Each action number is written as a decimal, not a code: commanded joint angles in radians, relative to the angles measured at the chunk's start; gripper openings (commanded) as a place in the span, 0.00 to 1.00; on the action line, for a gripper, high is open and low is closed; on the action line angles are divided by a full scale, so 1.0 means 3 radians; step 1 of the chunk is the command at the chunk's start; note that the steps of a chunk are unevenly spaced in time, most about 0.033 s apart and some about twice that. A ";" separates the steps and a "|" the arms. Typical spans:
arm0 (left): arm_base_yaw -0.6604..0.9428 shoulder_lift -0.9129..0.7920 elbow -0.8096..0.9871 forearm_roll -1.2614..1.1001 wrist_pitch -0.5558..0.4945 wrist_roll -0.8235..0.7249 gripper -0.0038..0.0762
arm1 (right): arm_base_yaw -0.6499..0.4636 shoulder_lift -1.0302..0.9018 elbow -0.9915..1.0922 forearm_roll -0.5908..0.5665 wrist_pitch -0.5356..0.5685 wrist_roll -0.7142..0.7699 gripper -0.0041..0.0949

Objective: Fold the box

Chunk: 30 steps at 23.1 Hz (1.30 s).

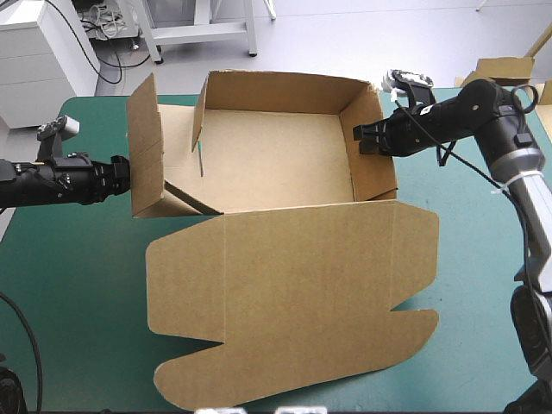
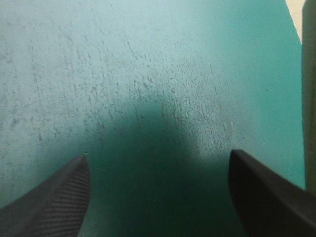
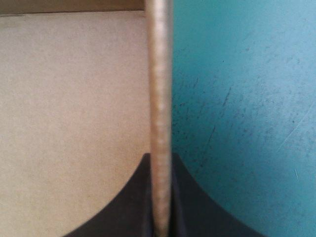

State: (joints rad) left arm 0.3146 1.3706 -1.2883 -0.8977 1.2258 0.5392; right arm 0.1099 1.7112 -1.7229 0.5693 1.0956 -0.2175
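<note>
The box (image 1: 276,155) is gripped by its right wall in the right end effector (image 3: 159,160). The left end effector (image 2: 158,155) is spread wide, nothing held, beside the left wall.

The left pincer (image 2: 158,155) stands wide apart, its two broad black fin-shaped fingers (image 2: 49,207) rising with their bases far from each other. Under and ahead of the pincer lies the flat teal-green cover (image 2: 148,64) of the worktop, flecked with fine dark scratches. A soft dark shadow (image 2: 158,148) falls on the cover between the fingers and just ahead of their tips. Beside the pincer, outside one finger, a narrow dull strip (image 2: 309,98) runs straight ahead; its material cannot be told. Well ahead of the pincer, beside that strip's far end, sits a small pale wedge (image 2: 296,12).
</note>
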 commanded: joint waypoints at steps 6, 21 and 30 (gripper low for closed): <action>0.0003 -0.0112 -0.0092 -0.0273 0.0162 0.0015 0.73 | 0.0234 0.0145 -0.0106 -0.0053 -0.0343 0.0166 0.02; -0.0360 -0.0112 -0.0092 -0.0589 0.0162 0.0093 0.73 | 0.0691 0.0498 -0.0106 0.0029 -0.0813 0.0392 0.02; -0.0596 -0.0112 -0.0092 0.0201 0.0095 -0.0320 0.73 | 0.0901 0.0498 -0.0100 0.0008 -0.0854 0.0397 0.02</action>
State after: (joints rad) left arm 0.1575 1.3706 -1.2883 -0.8675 1.2275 0.4940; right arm 0.3504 1.9148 -1.7219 0.5149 0.8879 -0.1108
